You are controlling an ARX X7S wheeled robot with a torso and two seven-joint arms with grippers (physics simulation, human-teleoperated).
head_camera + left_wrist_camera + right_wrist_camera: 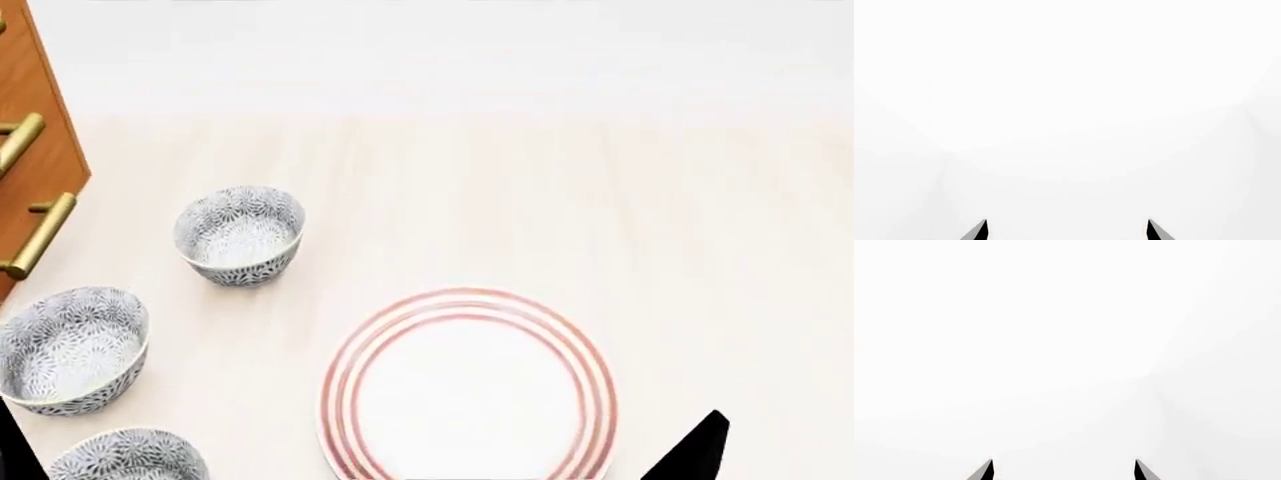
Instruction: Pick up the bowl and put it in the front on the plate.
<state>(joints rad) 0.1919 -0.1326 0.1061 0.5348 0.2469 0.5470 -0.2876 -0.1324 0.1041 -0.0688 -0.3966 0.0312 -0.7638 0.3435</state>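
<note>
Three alike white bowls with grey-blue flower patterns stand in a row on the left of the pale table: a far bowl (pixel 240 235), a middle bowl (pixel 71 348) and a near bowl (pixel 130 458) cut by the frame's lower edge. The plate (pixel 467 385), white with thin red rings, lies flat in the near middle with nothing on it. My left gripper (pixel 1067 230) is open, its fingertips wide apart over blank white. My right gripper (pixel 1064 470) is open too, holding nothing. Neither wrist view shows a bowl or the plate.
A wooden cabinet (pixel 34 130) with brass handles (pixel 38 235) stands at the far left edge. A black part of my right arm (pixel 694 452) shows just right of the plate, and a black sliver of my left arm (pixel 11 450) by the near bowl.
</note>
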